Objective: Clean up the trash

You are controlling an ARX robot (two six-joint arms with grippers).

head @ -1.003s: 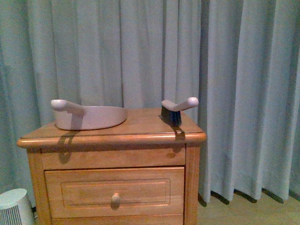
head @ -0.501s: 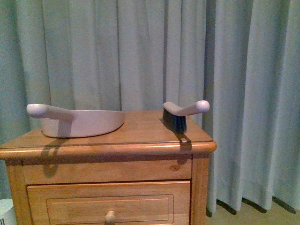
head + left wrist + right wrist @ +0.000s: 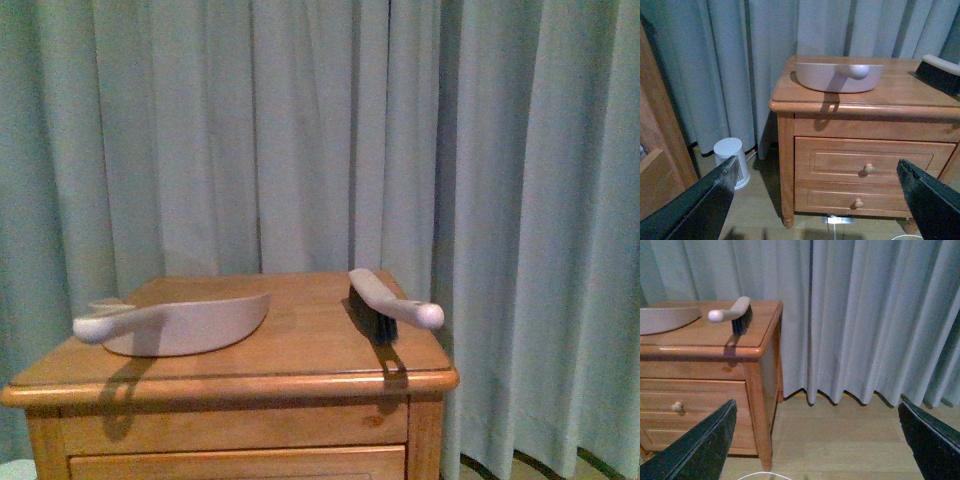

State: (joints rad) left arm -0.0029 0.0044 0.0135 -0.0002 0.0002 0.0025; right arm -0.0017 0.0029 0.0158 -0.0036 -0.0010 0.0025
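The trash is not in any view; I judge it light and soft, better swept than pinched. On the nightstand [image 3: 300,352] the dustpan [image 3: 190,325] lies at 9 o'clock and the brush [image 3: 383,303] at 3 o'clock, its stiff handle the likely place to hold. The left gripper [image 3: 817,161] and right gripper [image 3: 816,402] are wide open and hold nothing.

A home bedroom: wooden nightstand [image 3: 230,385], full-length curtains [image 3: 500,200], wood floor [image 3: 840,440].
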